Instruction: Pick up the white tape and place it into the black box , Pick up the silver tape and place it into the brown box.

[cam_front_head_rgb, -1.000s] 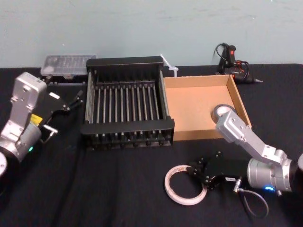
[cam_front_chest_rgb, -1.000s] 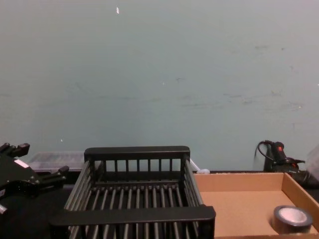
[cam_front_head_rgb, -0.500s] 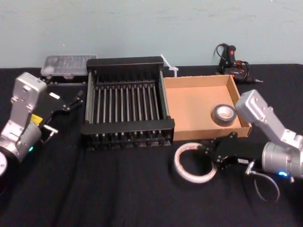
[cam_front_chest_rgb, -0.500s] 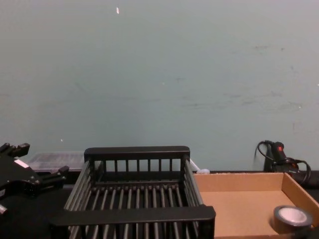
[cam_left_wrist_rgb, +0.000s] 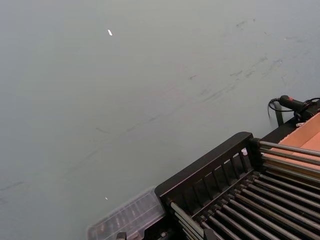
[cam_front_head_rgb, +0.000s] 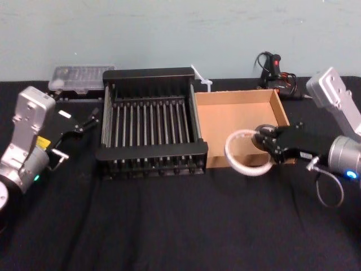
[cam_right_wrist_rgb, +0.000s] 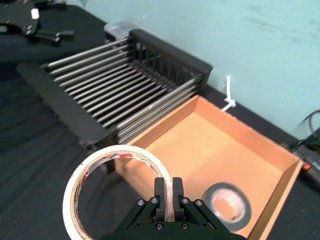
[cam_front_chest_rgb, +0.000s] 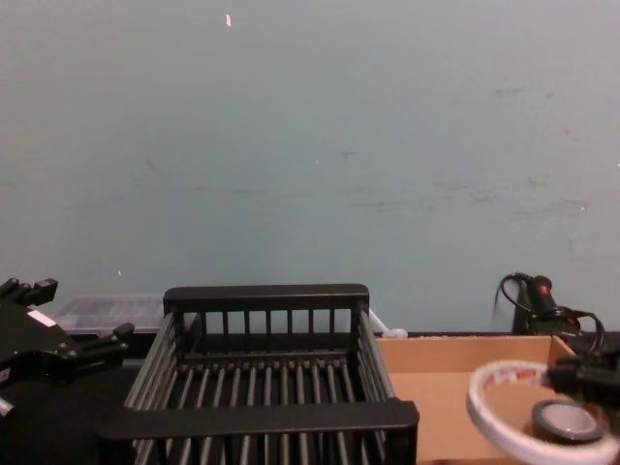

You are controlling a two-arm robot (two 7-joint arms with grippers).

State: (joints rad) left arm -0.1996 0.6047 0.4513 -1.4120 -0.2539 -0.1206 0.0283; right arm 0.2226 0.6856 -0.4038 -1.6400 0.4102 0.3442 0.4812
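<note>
My right gripper [cam_front_head_rgb: 264,141] is shut on the wall of the white tape [cam_front_head_rgb: 230,152], a wide thin ring with red marks. It holds the ring in the air over the front wall of the brown box [cam_front_head_rgb: 225,121]. In the right wrist view the fingers [cam_right_wrist_rgb: 160,192] pinch the white tape [cam_right_wrist_rgb: 75,200] from both sides. The silver tape [cam_right_wrist_rgb: 227,205] lies flat inside the brown box, near its right front corner. The black box [cam_front_head_rgb: 152,151] stands just left of the brown box, with nothing in it. My left gripper [cam_front_head_rgb: 79,134] is parked open, left of the black box.
A clear plastic case [cam_front_head_rgb: 79,76] lies behind the black box at the back left. A black tool with cables [cam_front_head_rgb: 276,70] sits behind the brown box. A white strip [cam_front_head_rgb: 200,76] sticks up between the two boxes. Black cloth covers the table.
My right gripper has lifted the white tape off the table near the front and carried it back and to the right, up to the brown box's front wall. The left arm has not moved.
</note>
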